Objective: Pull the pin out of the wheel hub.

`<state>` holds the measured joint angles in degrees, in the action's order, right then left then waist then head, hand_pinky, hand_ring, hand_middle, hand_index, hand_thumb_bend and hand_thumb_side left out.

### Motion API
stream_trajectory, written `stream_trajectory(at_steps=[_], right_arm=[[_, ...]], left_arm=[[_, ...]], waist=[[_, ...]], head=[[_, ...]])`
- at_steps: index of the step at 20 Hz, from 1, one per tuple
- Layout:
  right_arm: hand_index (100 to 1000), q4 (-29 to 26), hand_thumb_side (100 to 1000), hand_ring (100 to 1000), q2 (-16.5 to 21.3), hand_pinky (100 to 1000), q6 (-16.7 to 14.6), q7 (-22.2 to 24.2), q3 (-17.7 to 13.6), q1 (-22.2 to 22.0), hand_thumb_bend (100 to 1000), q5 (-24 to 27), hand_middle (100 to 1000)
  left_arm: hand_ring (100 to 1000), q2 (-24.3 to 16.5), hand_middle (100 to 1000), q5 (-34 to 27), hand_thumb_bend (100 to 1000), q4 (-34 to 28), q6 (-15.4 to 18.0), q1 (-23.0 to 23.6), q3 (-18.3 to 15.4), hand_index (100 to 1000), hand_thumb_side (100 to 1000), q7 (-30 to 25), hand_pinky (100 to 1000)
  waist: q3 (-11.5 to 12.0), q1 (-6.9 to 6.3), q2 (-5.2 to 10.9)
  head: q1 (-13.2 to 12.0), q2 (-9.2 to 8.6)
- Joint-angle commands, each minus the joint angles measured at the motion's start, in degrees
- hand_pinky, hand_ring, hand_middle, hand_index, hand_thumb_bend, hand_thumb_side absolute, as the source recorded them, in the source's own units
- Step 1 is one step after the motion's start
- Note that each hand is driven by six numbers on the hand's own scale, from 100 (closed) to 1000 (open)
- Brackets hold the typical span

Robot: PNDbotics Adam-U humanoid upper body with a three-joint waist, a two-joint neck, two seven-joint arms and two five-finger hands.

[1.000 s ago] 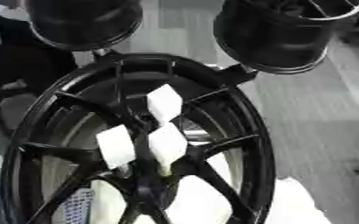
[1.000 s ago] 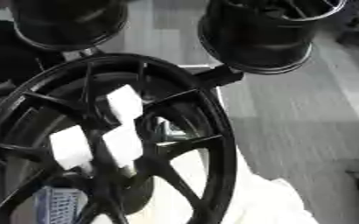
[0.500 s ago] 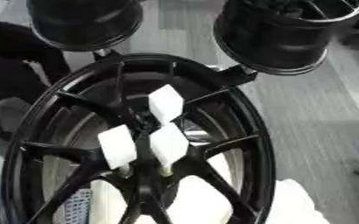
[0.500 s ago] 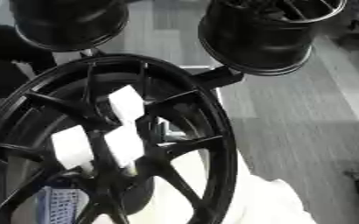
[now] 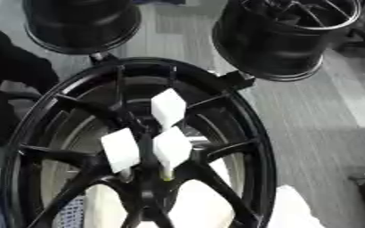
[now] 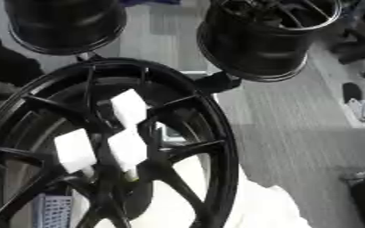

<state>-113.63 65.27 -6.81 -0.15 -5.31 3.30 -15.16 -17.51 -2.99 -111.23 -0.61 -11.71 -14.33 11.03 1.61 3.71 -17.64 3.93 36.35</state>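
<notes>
Wheel hub [image 5: 151, 147] w/ three white-tagged pins [image 5: 172, 148] sitting in; no hands showing, finger state can't tell; pull pending.

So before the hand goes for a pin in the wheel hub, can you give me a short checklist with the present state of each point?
1. Wheel in view, hub facing the camera: ok.
2. Three white blocks at the hub, apparently the pin heads: ok.
3. Blocks free of cover: ok.
4. Either hand in view: not ok, none shows.
5. How the pins sit in the hub: cannot tell.
6. Two black barrel rims behind stand apart from the blocks: ok.
</notes>
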Motion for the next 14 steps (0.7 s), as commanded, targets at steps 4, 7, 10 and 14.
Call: stream_trajectory(at_steps=[4,7,10,14], right_arm=[[777,-1.0,100,829,10.6,909,-2.7,5.5,5.9,6.2,140,-2.8,727],[776,-1.0,106,829,12.1,908,-3.4,8.2,9.1,9.8,137,-2.3,728],[776,-1.0,123,828,11.9,906,-3.5,10.9,11.7,13.5,128,-1.3,726],[776,-1.0,132,826,10.5,904,-3.1,14.7,14.6,18.5,119,-0.2,726]], left_arm=[[716,-1.7,607,0.2,100,-1.1,0.1,-0.8,0.4,797,644,-0.6,791],[716,-1.8,607,0.1,100,-1.1,0.1,-1.0,0.7,797,644,-0.9,791],[716,-1.9,606,0.0,100,-1.0,0.1,-1.1,0.9,797,646,-1.2,791],[717,-2.0,606,-0.1,100,-1.0,0.1,-1.3,1.1,797,647,-1.5,791]], waist=[[1.2,0.3,1.01],[2.1,0.63,0.94],[2.9,0.97,0.87],[3.8,1.42,0.81]], head=[[1.8,-1.05],[2.9,-1.06],[4.0,-1.12],[5.3,-1.2]])
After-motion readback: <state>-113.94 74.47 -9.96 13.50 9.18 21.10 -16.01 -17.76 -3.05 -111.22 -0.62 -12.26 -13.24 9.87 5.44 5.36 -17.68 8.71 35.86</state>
